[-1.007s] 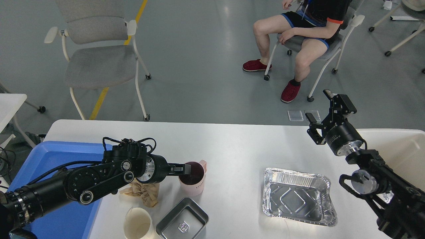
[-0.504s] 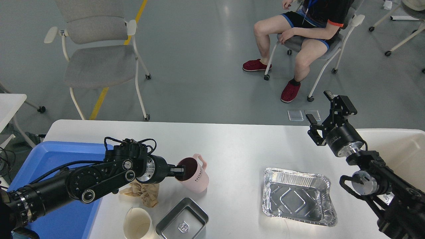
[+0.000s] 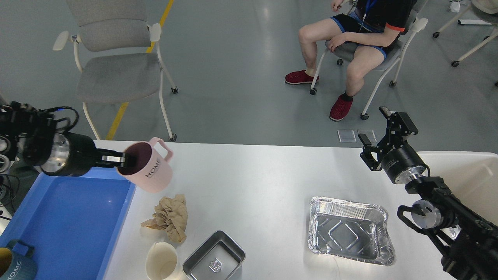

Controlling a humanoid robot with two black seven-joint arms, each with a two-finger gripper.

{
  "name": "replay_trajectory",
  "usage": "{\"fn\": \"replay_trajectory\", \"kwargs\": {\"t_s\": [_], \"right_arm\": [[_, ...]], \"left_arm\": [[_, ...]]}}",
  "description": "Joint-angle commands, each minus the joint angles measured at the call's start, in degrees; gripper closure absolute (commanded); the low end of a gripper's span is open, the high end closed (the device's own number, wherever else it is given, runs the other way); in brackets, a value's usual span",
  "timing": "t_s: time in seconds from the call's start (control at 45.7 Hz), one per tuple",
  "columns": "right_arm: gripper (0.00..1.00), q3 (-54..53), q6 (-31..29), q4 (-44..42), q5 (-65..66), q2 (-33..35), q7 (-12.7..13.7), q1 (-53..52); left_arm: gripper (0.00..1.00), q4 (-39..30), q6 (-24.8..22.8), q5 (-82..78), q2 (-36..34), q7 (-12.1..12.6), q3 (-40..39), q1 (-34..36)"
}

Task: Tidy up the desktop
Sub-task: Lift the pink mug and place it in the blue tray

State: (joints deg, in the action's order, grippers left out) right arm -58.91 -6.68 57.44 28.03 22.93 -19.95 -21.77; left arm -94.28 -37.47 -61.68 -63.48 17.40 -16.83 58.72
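The white desktop point(image 3: 264, 171) fills the lower half of the head view. My left gripper point(image 3: 122, 160) is shut on the rim of a pink mug point(image 3: 149, 167) marked HOME and holds it tilted in the air, over the right edge of the blue tray point(image 3: 66, 217). My right gripper point(image 3: 375, 130) is open and empty above the desktop's far right edge. On the desktop lie a crumpled brown paper point(image 3: 169, 217), a paper cup point(image 3: 161, 266), a small steel tin point(image 3: 214, 260) and a foil tray point(image 3: 350, 229).
A dark blue mug point(image 3: 15, 266) sits in the blue tray's near left corner. A white bin point(image 3: 467, 175) stands at the right. A grey chair point(image 3: 116, 66) and a seated person point(image 3: 358, 35) are beyond the table. A small white table corner point(image 3: 11, 120) is at left.
My left gripper has lifted the pink mug off the desktop and carried it left and up to the blue tray's edge. The brown paper is now uncovered. The right arm has hardly moved.
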Motion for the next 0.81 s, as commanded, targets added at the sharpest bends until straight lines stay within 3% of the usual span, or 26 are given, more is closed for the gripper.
{"fn": "replay_trajectory", "kwargs": {"t_s": [0.0,0.109,0.241,0.591,0.788], "right_arm": [[0.00,0.11,0.00,0.04,0.00,-0.16,0.09,-0.02],[0.00,0.11,0.00,0.04,0.00,-0.16,0.09,-0.02],[0.00,0.11,0.00,0.13,0.00,-0.69,0.09,-0.02],[0.00,0.11,-0.09,-0.14,0.09,-0.51,0.00,0.50],[0.00,0.11,-0.09,-0.31,0.09,-0.60,0.00,0.42]], "left_arm": [[1.00,-0.90,-5.15,2.70,-9.19,-0.78,-2.24,0.79],[1.00,-0.90,-7.44,5.07,-13.86,-1.66,-3.91,0.61],[1.00,-0.47,-5.86,5.51,-16.32,-2.98,-1.37,-3.16],[1.00,4.72,14.96,5.43,-13.08,-2.89,4.61,-24.95],[1.00,5.77,20.42,5.34,-10.97,-2.98,4.61,-33.31]]}}
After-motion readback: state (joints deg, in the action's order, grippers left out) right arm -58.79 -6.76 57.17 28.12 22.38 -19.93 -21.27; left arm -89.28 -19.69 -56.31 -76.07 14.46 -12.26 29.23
